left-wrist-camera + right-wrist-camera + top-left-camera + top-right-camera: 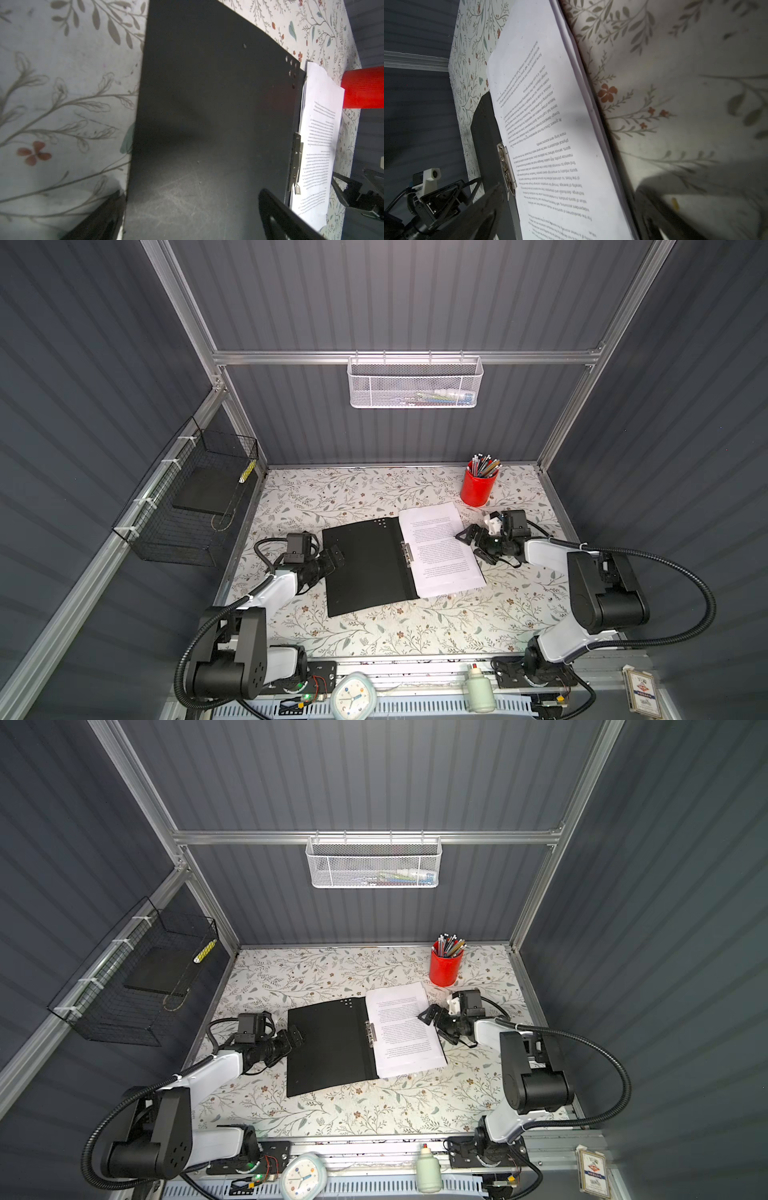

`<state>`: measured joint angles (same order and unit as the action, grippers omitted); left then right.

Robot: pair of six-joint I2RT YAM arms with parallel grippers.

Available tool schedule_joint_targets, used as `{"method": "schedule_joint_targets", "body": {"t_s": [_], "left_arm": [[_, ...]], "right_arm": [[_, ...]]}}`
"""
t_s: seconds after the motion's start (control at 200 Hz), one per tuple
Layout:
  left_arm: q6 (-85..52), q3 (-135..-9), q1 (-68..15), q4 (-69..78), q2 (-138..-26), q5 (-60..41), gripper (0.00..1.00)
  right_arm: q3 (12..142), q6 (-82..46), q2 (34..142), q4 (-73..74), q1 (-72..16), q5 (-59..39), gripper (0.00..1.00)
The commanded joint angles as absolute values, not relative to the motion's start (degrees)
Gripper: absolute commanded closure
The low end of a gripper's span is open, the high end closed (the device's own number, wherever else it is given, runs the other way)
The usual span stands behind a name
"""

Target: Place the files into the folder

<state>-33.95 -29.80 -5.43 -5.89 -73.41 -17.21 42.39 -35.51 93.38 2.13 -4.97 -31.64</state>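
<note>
- Worktop point(374, 635), floral, carries everything. It looks slick, so my guess is that anything pushed rather than lifted skates on it.
- Folder point(365, 564) lies open mid-worktop, black inside up, left half bare. Risk: the thin cover slips out of a shallow pinch and flops back.
- Files point(440, 551) sit as one stack on the folder's right half, slightly fanned, with the far edge overhanging the cover. Risk: if the folder shuts like this, the overhang creases or sheets slide out.
- Black wire basket point(174, 543) on left wall holds a dark flat slab point(208, 489) and one small yellow-striped item point(247, 470).
- White mesh basket point(415, 385) on back rail holds a few coloured items, too blurred to name.
- Red cup point(478, 489) stands near the files' far corner, full of pencils point(484, 464). A wide swing on that side could tip it.
- Left end effector point(332, 560): jaws wide apart at the folder's left edge, holding nothing.
- Right end effector point(476, 546): jaws wide apart at the files' right edge, holding nothing. A nudge would skew the stack.
- Metal clip point(406, 553) sits at the spine. Cannot tell whether it pins the sheets.
</note>
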Motion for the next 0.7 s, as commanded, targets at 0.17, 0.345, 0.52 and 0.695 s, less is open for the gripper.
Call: {"method": "schedule_joint_targets", "body": {"t_s": [0.17,0.345,0.52,0.695], "left_arm": [[-36.6,-35.0,-6.2,-8.7,-63.0,-27.8,0.00],[-36.1,-41.4,-7.3,-14.5,-58.9,-29.7,0.00],[-34.3,-52.2,-14.7,-19.9,-58.6,-28.0,0.00],[-36.8,-58.2,-21.9,-15.2,-63.0,-27.1,0.00]], "right_arm": [[39.2,-39.0,95.5,2.7,-8.3,-35.4,0.01],[38.1,-40.8,95.4,4.7,-9.3,-35.8,0.01],[40.6,-44.9,95.7,6.0,-13.1,-33.4,0.01],[42.6,-54.0,96.2,12.8,-17.9,-30.5,0.01]]}}
